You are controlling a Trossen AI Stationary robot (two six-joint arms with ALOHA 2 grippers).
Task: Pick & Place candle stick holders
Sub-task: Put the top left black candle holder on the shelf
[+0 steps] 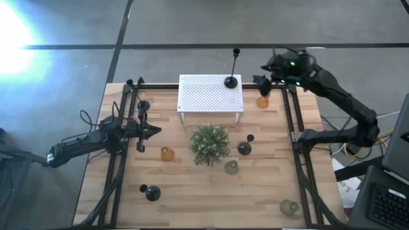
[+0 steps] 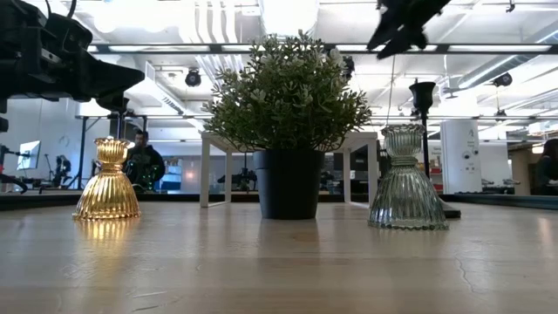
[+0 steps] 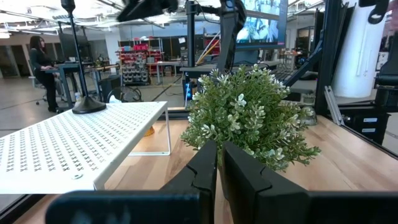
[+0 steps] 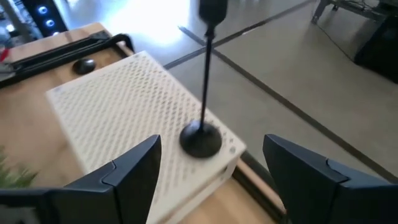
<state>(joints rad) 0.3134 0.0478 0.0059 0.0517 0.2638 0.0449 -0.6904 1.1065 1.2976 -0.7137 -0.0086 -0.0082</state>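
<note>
A tall thin black stem on a round base point(image 1: 231, 81) stands on the far right corner of the white perforated stand point(image 1: 211, 96). My right gripper point(image 1: 262, 84) hovers just right of the stem, open and empty. In the right wrist view the stem's base point(image 4: 201, 138) lies ahead of the gap between the fingers point(image 4: 211, 180). My left gripper point(image 1: 153, 131) is shut and empty at the table's left, pointing at the plant point(image 3: 249, 115). Small holders stand on the table: amber ones point(image 1: 167, 153) point(image 1: 262, 101), black ones point(image 1: 245, 148) point(image 1: 152, 191) and clear-grey ones point(image 1: 231, 167) point(image 1: 289, 207).
The bushy green plant point(image 1: 209, 144) in a dark pot stands mid-table, in front of the stand. Black frame rails run along the left point(image 1: 121, 160) and right point(image 1: 297, 153) sides. A person point(image 3: 38, 68) stands in the room beyond the table.
</note>
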